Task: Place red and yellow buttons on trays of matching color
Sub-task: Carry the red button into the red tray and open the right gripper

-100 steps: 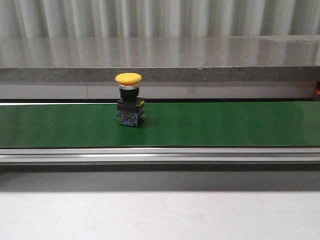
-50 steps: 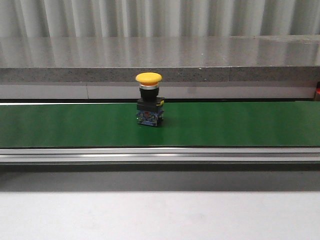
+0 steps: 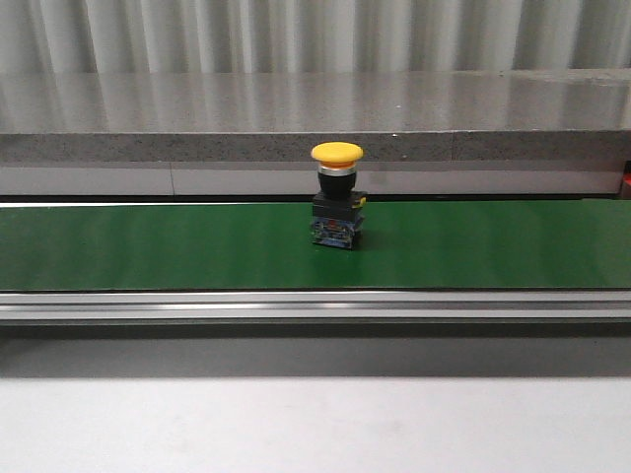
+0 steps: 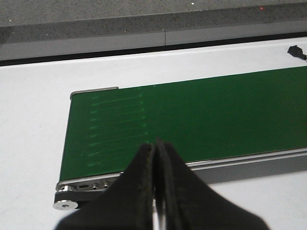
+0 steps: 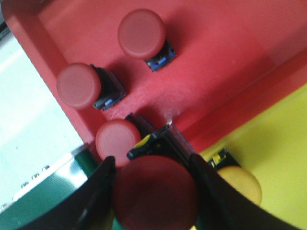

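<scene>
1. Front view: a yellow button is standing upright on the green belt, roughly at its middle, with no claw near it. It is waiting to be picked, so the yellow half of the task is, by my judgement, not finished. Neither tray is showing here, and neither arm.

2. Left wrist view: the left claw is hanging over the near edge of the belt's end, its fingers pressed together with nothing between them. The stretch of belt under it is carrying no button, and white desk is lying around the belt's end.

3. Right wrist view: the right claw is clamped on a red button, its fingers sitting on either side of the cap, above the spot where the red tray is meeting the yellow tray. The red tray is already holding three red buttons, standing apart from one another, one of them close beside the held one. The yellow tray is holding one yellow button, partly hidden behind the claw. Sorting is looking well along: this red one is about to go down in its tray, and the yellow one on the belt is left.
</scene>
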Action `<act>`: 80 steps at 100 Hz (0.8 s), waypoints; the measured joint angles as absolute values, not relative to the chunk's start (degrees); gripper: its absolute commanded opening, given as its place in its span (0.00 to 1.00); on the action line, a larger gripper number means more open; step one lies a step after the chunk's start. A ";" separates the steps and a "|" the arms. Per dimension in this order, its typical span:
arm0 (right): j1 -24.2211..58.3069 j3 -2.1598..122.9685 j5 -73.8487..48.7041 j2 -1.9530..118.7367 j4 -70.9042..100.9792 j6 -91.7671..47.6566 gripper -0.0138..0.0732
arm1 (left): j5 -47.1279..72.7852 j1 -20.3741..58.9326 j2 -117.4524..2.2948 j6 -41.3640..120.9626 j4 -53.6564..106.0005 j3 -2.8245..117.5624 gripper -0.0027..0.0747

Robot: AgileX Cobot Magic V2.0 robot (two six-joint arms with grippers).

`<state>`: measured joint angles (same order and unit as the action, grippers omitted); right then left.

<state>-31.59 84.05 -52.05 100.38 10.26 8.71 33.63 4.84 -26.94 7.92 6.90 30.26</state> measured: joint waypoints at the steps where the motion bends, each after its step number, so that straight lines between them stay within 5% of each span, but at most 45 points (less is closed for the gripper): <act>1: -31.59 84.06 -51.86 100.60 10.26 8.71 0.36 | 33.63 4.84 -26.94 7.92 6.90 30.26 0.01; 80: -32.87 88.98 -47.88 113.08 10.26 8.74 0.38 | 33.63 4.84 -26.94 7.92 6.90 30.26 0.01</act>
